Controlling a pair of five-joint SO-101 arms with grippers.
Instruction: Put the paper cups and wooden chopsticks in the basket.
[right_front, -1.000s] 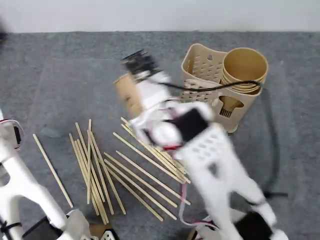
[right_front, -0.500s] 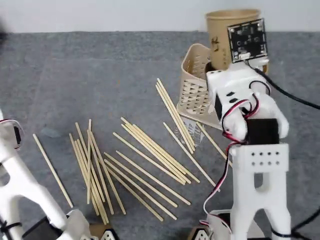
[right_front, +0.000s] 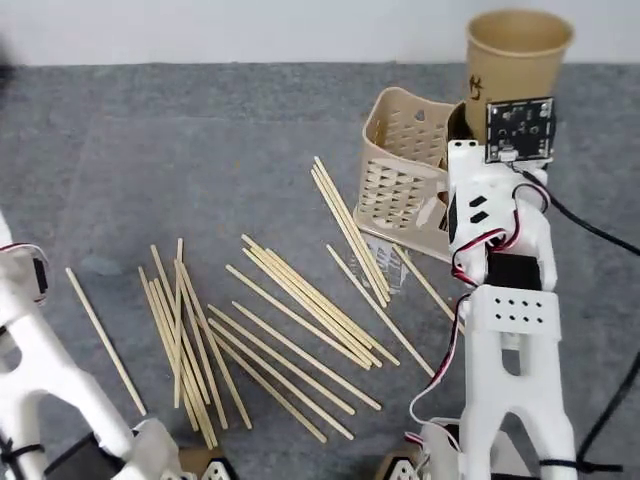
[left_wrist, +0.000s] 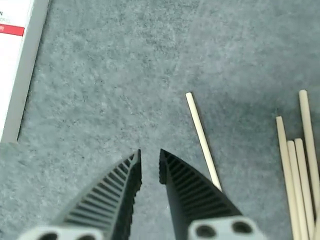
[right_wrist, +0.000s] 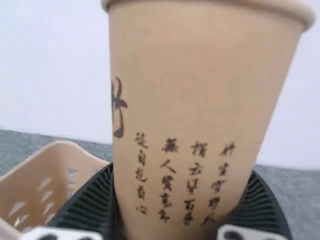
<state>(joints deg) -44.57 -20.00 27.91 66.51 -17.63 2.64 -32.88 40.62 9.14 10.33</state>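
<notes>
Right gripper (right_wrist: 182, 210) clamped around the lower wall of a paper cup (right_front: 518, 60), one finger on each side, cup upright with its mouth up. A second ago this arm is out over the middle of the table with the cup low above the scattered sticks; half a second ago it is already at the basket (right_front: 400, 170); now the cup sits higher and further toward the table's right edge, above the basket's right end by the far edge. Carry looks finished; lowering and release not yet done. A stack of cups stood in that end a second ago, the arm now covers it, so nesting onto them is likely the aim. Wooden chopsticks (right_front: 290, 320) all on the table, from the basket's foot toward the near edge, none inside. Left gripper (left_wrist: 150, 160) low near the left edge, jaws a narrow slit apart, empty, unmoved, one stick (left_wrist: 202, 135) just beside it.
</notes>
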